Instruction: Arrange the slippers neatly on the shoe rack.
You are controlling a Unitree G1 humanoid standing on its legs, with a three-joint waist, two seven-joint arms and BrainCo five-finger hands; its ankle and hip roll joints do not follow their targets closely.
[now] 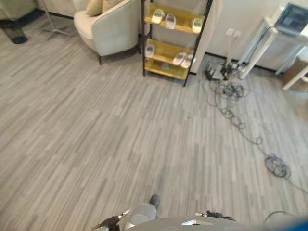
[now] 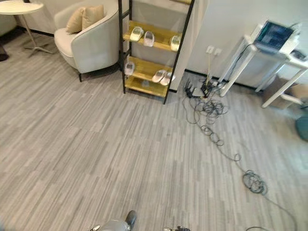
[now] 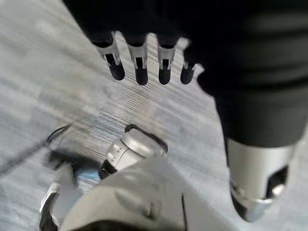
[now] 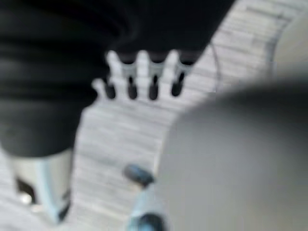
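Grey plank floor [image 1: 96,134] runs from under both hands out to the far wall.

Pale armchair [image 1: 113,26] stands at the far wall with tan cushions [image 2: 85,17] on its seat, well away from the fingers and off toward the left hand's side.

Shoe rack [image 1: 174,41], black frame with yellow wooden shelves, stands just beside the armchair on the right-hand side of it, equally far from either hand.

White worktop [image 2: 269,50] at the far right carries a screen [image 2: 274,34]. A round white side table [image 2: 19,7] shows at the far left in the right eye view.

Tangle of black cables [image 1: 231,91] lies on the floor between rack and worktop, trailing toward the right hand's side.

Slippers, all pale and all on the rack, none near the fingers: three on the upper shelf [image 1: 169,20], one at the left end of the lower shelf [image 1: 149,50], a pair side by side further right on it [image 1: 183,59].

Left hand [image 3: 144,62]: fingers [image 3: 140,72] straight, spread a little, hanging over bare floor and holding nothing; thumb apart from them.

Right hand [image 4: 144,77]: fingers [image 4: 153,86] also straight in a row over the floor, empty, touching nothing.
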